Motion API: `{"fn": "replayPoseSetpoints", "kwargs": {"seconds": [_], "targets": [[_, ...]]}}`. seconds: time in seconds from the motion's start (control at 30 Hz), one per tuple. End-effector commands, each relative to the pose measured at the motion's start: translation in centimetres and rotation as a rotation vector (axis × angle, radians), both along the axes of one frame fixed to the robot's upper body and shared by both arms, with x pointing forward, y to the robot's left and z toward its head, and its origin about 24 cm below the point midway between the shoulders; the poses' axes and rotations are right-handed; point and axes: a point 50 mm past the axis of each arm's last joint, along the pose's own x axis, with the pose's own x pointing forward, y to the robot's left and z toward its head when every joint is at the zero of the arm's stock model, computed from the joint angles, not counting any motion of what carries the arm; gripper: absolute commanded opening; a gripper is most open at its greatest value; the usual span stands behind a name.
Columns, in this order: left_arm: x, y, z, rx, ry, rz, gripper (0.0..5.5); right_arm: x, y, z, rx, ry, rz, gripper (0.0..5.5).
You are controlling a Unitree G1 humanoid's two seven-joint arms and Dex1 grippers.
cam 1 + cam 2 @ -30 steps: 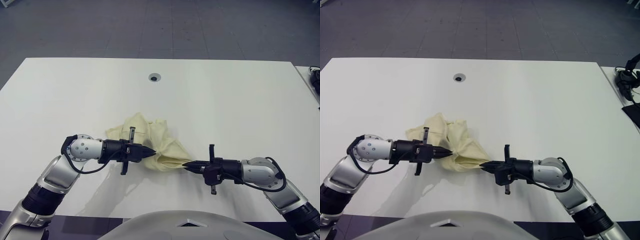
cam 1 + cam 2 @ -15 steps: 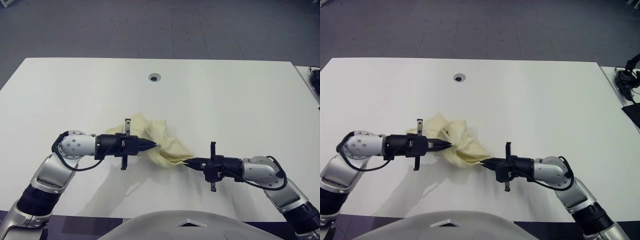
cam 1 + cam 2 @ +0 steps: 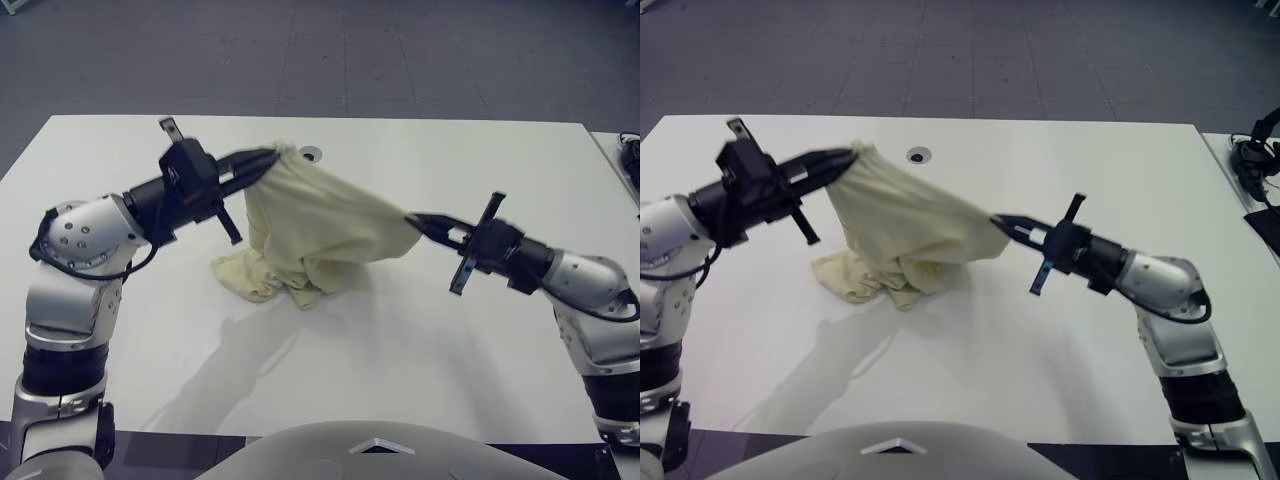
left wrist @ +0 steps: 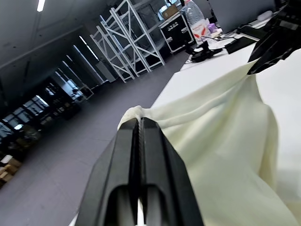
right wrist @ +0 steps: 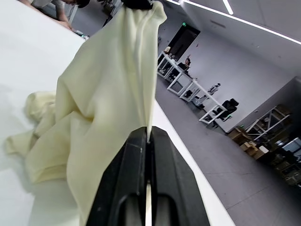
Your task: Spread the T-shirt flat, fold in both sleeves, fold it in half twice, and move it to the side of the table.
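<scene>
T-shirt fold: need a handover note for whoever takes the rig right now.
Left gripper: shut on one edge of the T-shirt, held up over the far part of the table.
Right gripper: shut on another edge, off to the right and nearer the robot.
T-shirt: stretched in the air between both grippers, its lower part bunched on the table.
Done: both grips taken; nothing spread or folded.
Left: spread flat, fold both sleeves, halve twice, move to the side.
</scene>
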Motion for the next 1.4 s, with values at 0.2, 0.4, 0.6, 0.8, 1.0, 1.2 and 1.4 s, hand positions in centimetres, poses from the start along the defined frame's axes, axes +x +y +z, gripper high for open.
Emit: {"fn": "replayPoseSetpoints", "kwargs": {"seconds": [0.2,0.4,0.6,0.8,1.0,1.2,1.4], "targets": [[4.7,-1.2,6.7,0.044,-0.209,0.198,0.01,4.0,-1.8,8.8,-0.036,-0.247,-0.120,0.00],[6.9,-2.9,8.6,0.111,-0.266,0.219,0.01,5.7,-2.4,13.5,-0.060,-0.380,-0.174,0.00],[9.3,-3.4,11.4,0.134,-0.372,0.292,0.01,7.3,-3.8,17.4,-0.089,-0.493,-0.280,0.00],[11.3,-3.6,13.0,0.125,-0.420,0.334,0.01,8.7,-4.6,19.5,-0.086,-0.559,-0.361,0.00],[9.7,-3.4,8.8,0.223,-0.372,0.200,0.01,7.7,-4.5,15.9,-0.176,-0.498,-0.280,0.00],[3.7,-3.3,-0.8,0.394,-0.184,-0.013,0.01,3.8,-2.3,6.0,-0.371,-0.244,-0.077,0.00],[-2.3,-2.8,-6.0,0.381,-0.037,-0.104,0.01,-1.4,-0.6,0.2,-0.376,-0.005,0.052,0.00]]}}
